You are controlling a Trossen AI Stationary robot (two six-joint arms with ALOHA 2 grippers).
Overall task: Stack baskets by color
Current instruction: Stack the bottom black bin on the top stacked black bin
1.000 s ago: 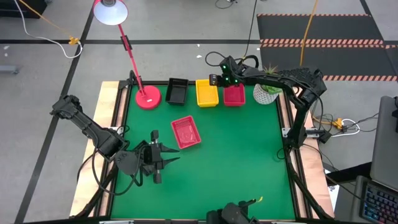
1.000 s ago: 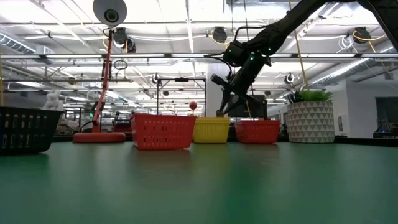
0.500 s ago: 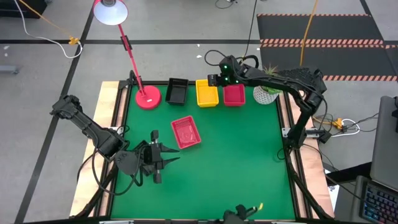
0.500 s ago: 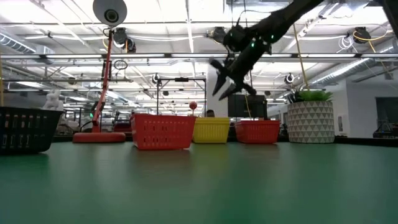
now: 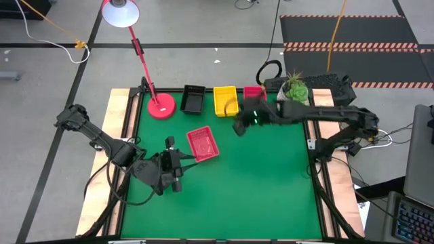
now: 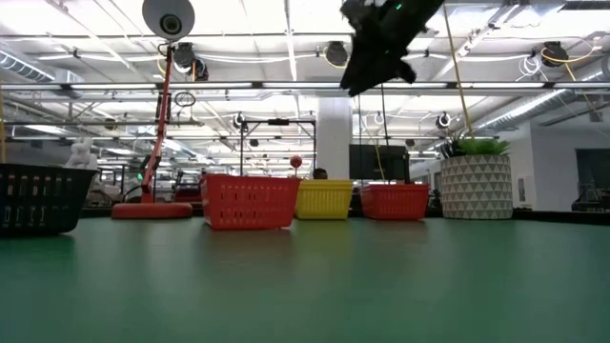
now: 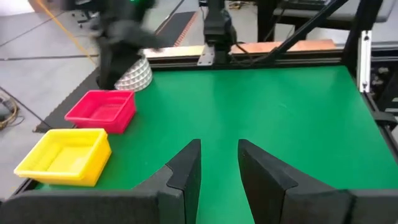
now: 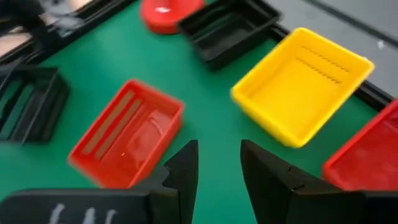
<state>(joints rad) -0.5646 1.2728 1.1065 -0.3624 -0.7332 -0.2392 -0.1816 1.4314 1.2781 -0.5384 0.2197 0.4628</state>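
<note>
Right pincer (image 5: 239, 127) hovering empty, part-open, over counter (image 5: 258, 176); aiming for mid-table, clear of left pincer (image 5: 178, 163).

Far edge of the surface (image 5: 271, 176) blocked by a row: lamp base (image 5: 161, 107), black basket (image 5: 193, 99), yellow basket (image 5: 225, 100), red basket (image 5: 253, 92), plant pot (image 5: 293, 95), with narrow gaps between. Loose red basket (image 5: 203, 144) obstructing left of centre, left hand (image 5: 178, 163) just beside it. Open green expanse across the near and right portions; right hand (image 5: 240, 126) raised above mid-surface.
</note>
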